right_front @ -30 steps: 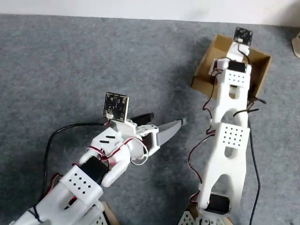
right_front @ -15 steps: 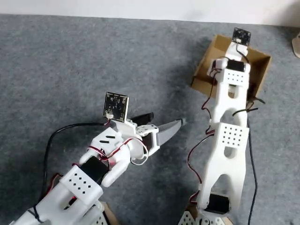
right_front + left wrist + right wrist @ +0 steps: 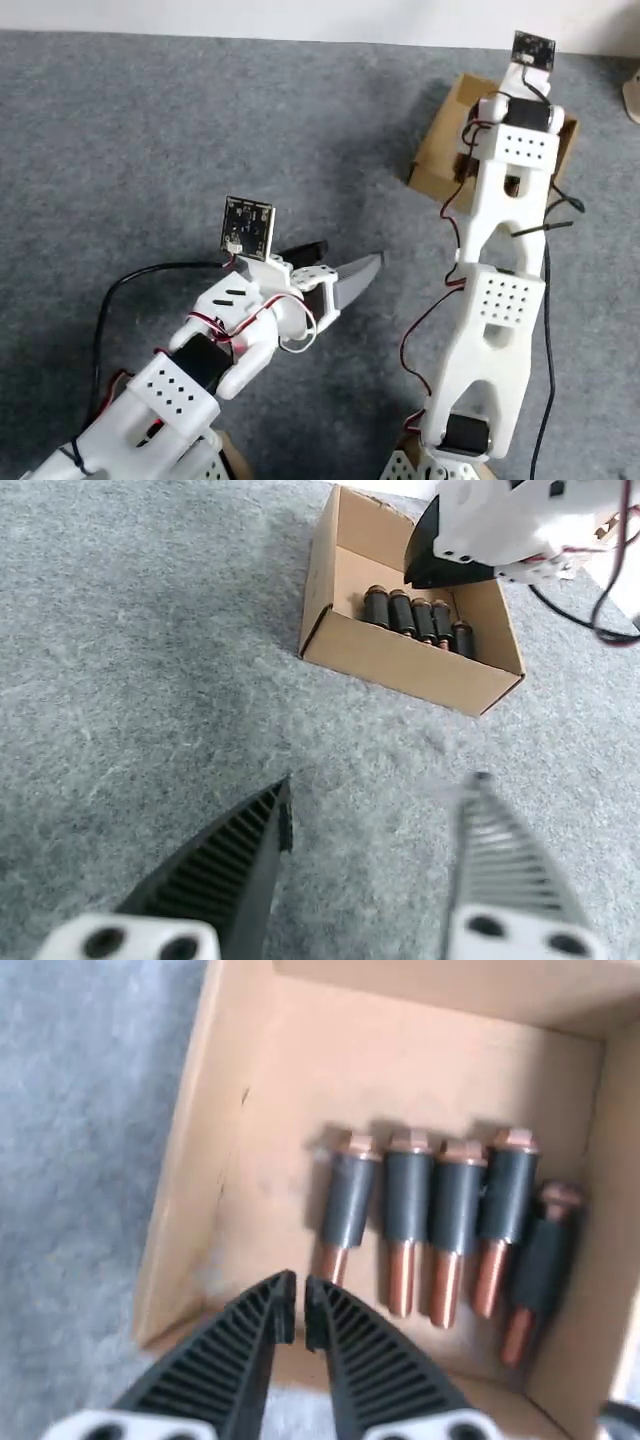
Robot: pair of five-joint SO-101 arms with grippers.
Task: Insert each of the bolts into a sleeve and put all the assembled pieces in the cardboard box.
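High view: the left arm (image 3: 215, 345) lies low over the grey counter (image 3: 180, 130), well apart from the cardboard box (image 3: 435, 165). The left end effector (image 3: 350, 255) is spread wide and holds nothing. The right arm (image 3: 500, 280) stretches out over the box and covers most of its inside.

Left wrist view: the left end effector (image 3: 382, 785) is wide open above bare counter. The box (image 3: 400, 670) sits farther off, with the assembled pieces (image 3: 415, 617) in a row on its floor. The right arm's black finger hangs over the box's far side.

Right wrist view: the right end effector (image 3: 298, 1290) is narrowed to a slit with nothing between its fingers, raised well above the box floor (image 3: 400, 1060). Five assembled pieces (image 3: 440, 1220) lie there. Four are side by side, heads level; the fifth piece (image 3: 540, 1260) lies tilted against the side wall.

Judgement: the deposit step looks complete and the task near its end. The next move calls for the right arm to lift straight up out of the box without brushing the row or the walls.
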